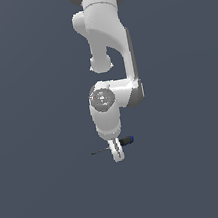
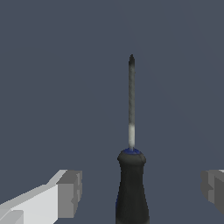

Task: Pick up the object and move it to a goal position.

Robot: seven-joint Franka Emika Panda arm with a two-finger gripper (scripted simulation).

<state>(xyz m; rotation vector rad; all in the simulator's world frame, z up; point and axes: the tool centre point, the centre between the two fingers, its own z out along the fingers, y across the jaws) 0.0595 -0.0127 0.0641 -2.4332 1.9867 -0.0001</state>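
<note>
1. Grey worktop (image 1: 46, 203) runs plain and bare-looking under everything, and on it, toward the exterior view's left, the slim dark shaft of the screwdriver (image 1: 101, 151) points away from the arm.

2. Moving rightward in that view, the tool (image 1: 118, 152) has its white fingers still above the worktop, right across the middle of the screwdriver; the black-and-blue handle pokes out on the exterior view's right of the fingers.

3. From the wrist view the screwdriver (image 2: 131, 175) lies between the two fingertips (image 2: 70, 192), handle nearest the camera and shaft running straight away. It sits a little nearer the far-side pad than dead centre, and neither pad touches it.

4. The tool stands wide: a clear gap shows on each side of the handle, so nothing is held yet.

5. My reading of the step: the reach looks done, and the descent is what is in hand. The lift and carry to the goal are not yet begun, and I see no goal marker in either view.

6. What the next move calls for, as I judge it: finish the descent, close the pads squarely on the handle, which is the thicker part and the better purchase, then raise it level. A thin round handle could roll or pivot if the pads meet it unevenly.
</note>
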